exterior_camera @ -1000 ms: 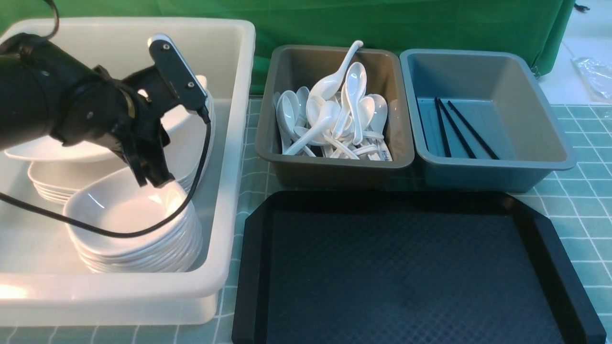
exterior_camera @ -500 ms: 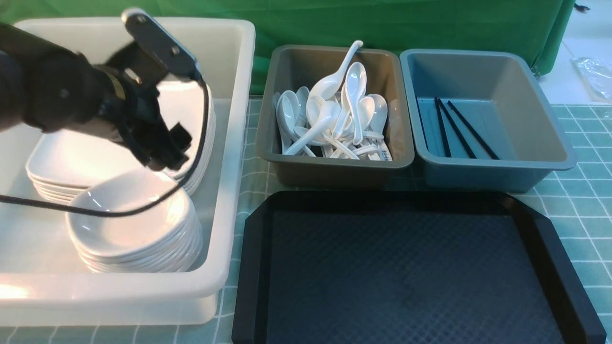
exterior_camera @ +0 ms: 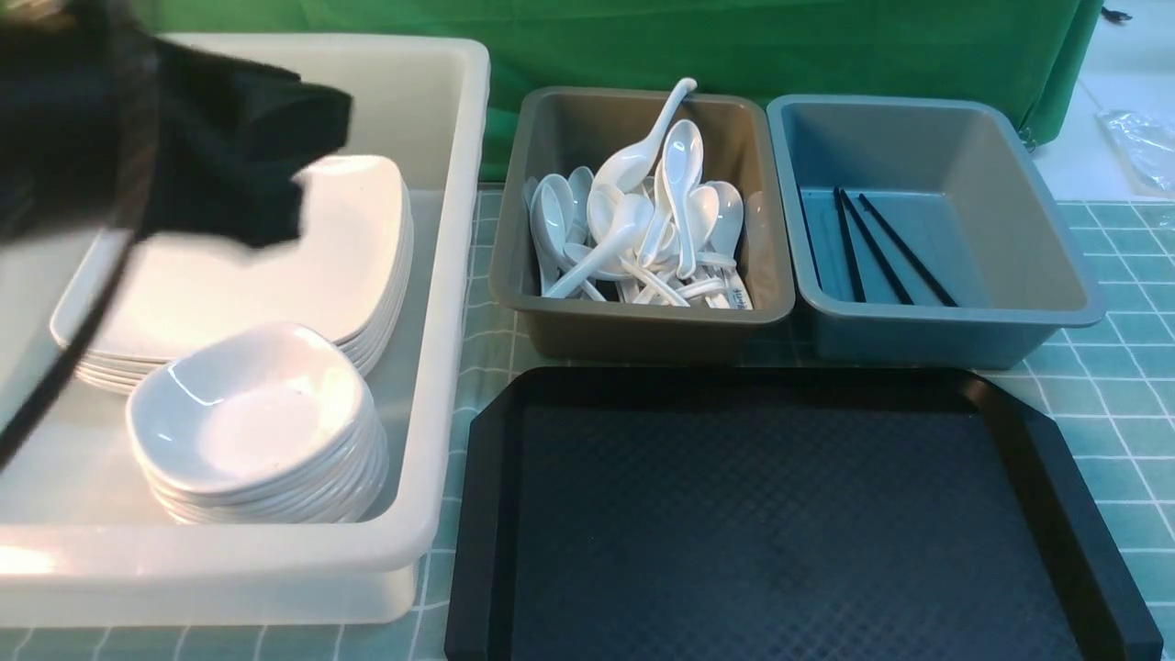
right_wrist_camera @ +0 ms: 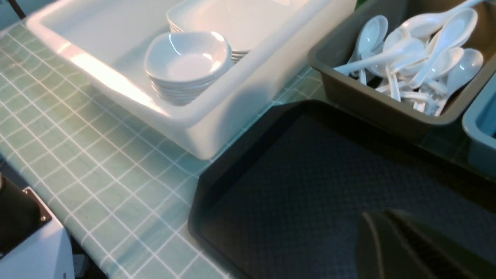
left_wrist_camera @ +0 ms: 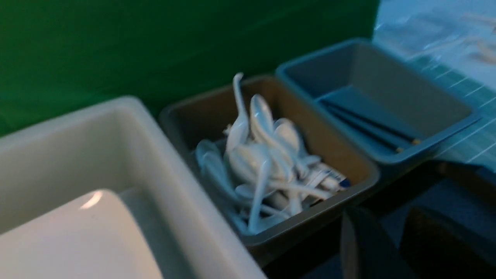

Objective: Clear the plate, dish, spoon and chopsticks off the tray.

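A green cloth hangs behind a counter (exterior_camera: 1129,386) covered in a pale green checked sheet. The left claw (left_wrist_camera: 391,248) shows only as two dark blurred fingers at the edge of its wrist view, with a gap between them and nothing in it; how wide they stand I cannot tell. In the front view that arm is a black smear high over the white tub (exterior_camera: 450,386). The right claw (right_wrist_camera: 391,248), low in its own wrist view above the tray (exterior_camera: 477,514), is closed with nothing gripped. The tray's textured floor is bare. The plate (exterior_camera: 303,266) tops a stack in the white tub, the dish (exterior_camera: 252,408) tops its own stack just in front of it, the spoon (exterior_camera: 684,165) lies in the heap in the brown tub (exterior_camera: 643,317), and the chopsticks (exterior_camera: 872,248) lie in the blue-grey tub (exterior_camera: 955,321). All look glazed and slick, stiff and light; the crockery would likely chip if dropped and is best pinched at a rim, the sticks near mid-length. Which spoon came last cannot be told, and the plate stack's far left is hidden by the arm.
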Action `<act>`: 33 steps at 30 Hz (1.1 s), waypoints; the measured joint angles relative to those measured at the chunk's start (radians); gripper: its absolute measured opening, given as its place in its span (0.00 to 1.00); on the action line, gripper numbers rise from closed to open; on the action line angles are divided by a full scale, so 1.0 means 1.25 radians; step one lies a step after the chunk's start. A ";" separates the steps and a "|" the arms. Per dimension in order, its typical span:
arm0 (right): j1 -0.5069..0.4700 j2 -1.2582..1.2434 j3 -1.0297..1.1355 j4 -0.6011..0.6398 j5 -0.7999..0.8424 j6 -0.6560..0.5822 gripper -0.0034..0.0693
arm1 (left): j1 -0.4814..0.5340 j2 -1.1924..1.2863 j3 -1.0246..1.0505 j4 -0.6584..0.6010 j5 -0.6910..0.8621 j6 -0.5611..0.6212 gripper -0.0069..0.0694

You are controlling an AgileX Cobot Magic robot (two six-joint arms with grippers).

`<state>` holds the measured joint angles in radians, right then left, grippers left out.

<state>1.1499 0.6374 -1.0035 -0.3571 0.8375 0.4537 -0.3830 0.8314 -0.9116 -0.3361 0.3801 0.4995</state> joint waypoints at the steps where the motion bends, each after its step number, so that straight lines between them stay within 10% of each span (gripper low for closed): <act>1: 0.000 0.000 0.000 0.000 0.000 0.000 0.09 | -0.014 -0.038 0.035 -0.019 -0.025 0.013 0.15; 10: 0.000 0.000 0.000 0.000 0.000 0.001 0.12 | -0.044 -0.325 0.324 -0.056 -0.235 0.041 0.10; 24: -0.007 0.000 0.000 0.000 -0.001 0.001 0.16 | -0.044 -0.362 0.457 0.154 -0.190 0.041 0.11; 33: -0.308 -0.052 0.077 0.035 -0.066 -0.063 0.07 | -0.044 -0.362 0.466 0.166 -0.147 0.041 0.11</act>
<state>0.7646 0.5724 -0.9074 -0.3128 0.7551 0.3750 -0.4377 0.3791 -0.3286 -0.1289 0.1963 0.5509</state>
